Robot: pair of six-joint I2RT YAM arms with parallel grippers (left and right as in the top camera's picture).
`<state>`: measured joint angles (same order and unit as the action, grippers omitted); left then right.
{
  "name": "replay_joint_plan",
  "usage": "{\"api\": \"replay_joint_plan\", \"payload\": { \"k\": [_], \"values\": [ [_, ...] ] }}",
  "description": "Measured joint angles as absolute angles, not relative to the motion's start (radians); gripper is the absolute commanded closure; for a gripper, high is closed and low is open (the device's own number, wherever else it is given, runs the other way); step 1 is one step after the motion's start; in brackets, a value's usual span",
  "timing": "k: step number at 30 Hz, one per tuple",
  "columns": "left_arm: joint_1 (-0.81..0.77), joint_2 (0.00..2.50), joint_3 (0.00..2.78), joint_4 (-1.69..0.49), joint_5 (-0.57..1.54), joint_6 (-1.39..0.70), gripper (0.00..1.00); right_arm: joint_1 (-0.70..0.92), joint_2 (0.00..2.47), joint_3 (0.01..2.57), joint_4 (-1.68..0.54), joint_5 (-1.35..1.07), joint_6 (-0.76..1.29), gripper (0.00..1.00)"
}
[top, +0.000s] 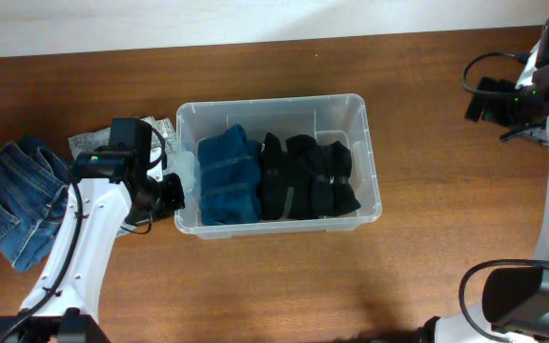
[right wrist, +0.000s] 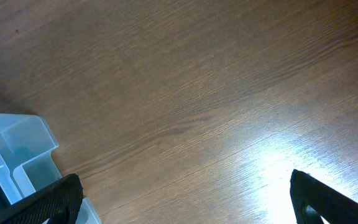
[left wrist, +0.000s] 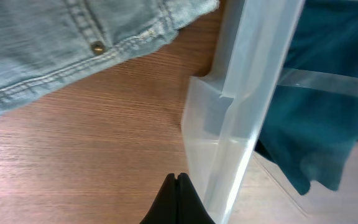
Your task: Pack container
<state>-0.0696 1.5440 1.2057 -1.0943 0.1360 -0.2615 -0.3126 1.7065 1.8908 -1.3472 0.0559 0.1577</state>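
The container (top: 270,101), a clear plastic tub, stands mid-table. Inside it lie a folded teal-blue garment (top: 229,179) on the left and black folded garments (top: 308,176) on the right. My left gripper (top: 172,191) is shut on nothing, low over the table just outside the tub's left wall. In the left wrist view its joined tips (left wrist: 178,180) sit next to that wall (left wrist: 241,112), with the blue garment (left wrist: 316,124) behind it. My right gripper (top: 475,100) hangs wide open at the far right, empty over bare wood (right wrist: 185,199); a tub corner (right wrist: 17,149) shows beside its left finger (right wrist: 55,199).
Folded blue jeans (top: 12,205) lie at the table's left edge. A crumpled pale denim garment (top: 89,143) lies under my left arm, next to the tub's back left corner. The brown wooden table (top: 446,181) has bare wood to the tub's right.
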Motion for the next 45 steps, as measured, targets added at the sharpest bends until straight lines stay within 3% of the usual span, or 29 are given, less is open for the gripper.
{"api": "replay_joint_plan", "payload": {
  "k": [15, 16, 18, 21, 25, 28, 45],
  "values": [
    [-0.001, 1.544, 1.206, -1.053, 0.155, -0.250, 0.97, -0.313, 1.707, 1.891, -1.347, 0.056, 0.158, 0.01],
    [0.022, 1.544, 1.207, -1.037, 0.153, -0.249, 0.84, -0.313, 1.707, 1.891, -1.347, 0.056, 0.158, 0.01],
    [0.067, 1.545, 1.208, -1.024, 0.145, -0.242, 0.68, -0.313, 1.707, 1.891, -1.347, 0.056, 0.158, 0.01],
    [0.119, 1.545, 1.208, -1.009, 0.123, -0.241, 0.29, -0.313, 1.707, 1.891, -1.347, 0.056, 0.158, 0.01],
    [0.154, 1.545, 1.208, -0.978, 0.085, -0.237, 0.05, -0.313, 1.707, 1.891, -1.347, 0.056, 0.158, 0.01],
    [0.167, 1.545, 1.208, -0.953, 0.051, -0.234, 0.01, -0.313, 1.707, 1.891, -1.347, 0.056, 0.158, 0.01],
    [0.169, 1.648, 1.208, -0.860, -0.039, -0.312, 0.01, -0.313, 1.707, 1.891, -1.347, 0.056, 0.158, 0.01]
  ]
}}
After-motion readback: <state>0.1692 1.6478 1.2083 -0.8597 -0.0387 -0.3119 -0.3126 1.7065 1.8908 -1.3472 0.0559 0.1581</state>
